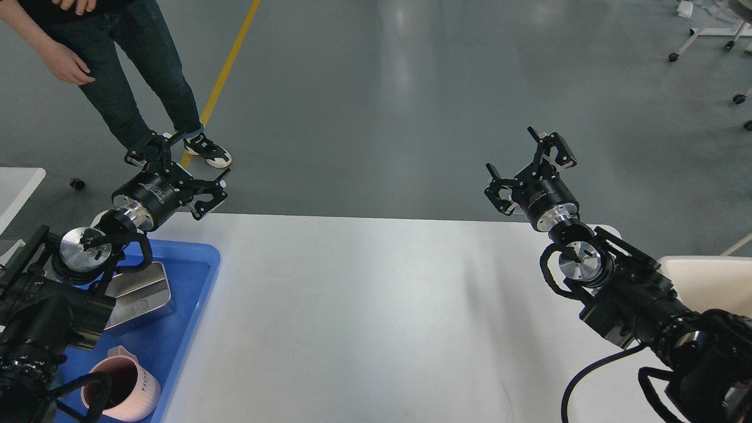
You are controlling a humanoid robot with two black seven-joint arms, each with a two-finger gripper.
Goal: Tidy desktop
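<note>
The white desktop (376, 305) fills the middle of the head view, with nothing lying on its bare surface. My left gripper (179, 173) hangs open and empty above the desktop's far left corner, beyond the blue tray (200, 264). My right gripper (526, 170) is open and empty above the desktop's far edge at the right. The tray holds a metal box (141, 294) and a pink cup (126, 390), partly hidden by my left arm.
A cream-white bin (705, 270) stands off the desktop's right side, mostly hidden behind my right arm. A person in jeans (123, 70) stands on the grey floor beyond the far left corner. Another white table's corner (17, 182) shows at the left.
</note>
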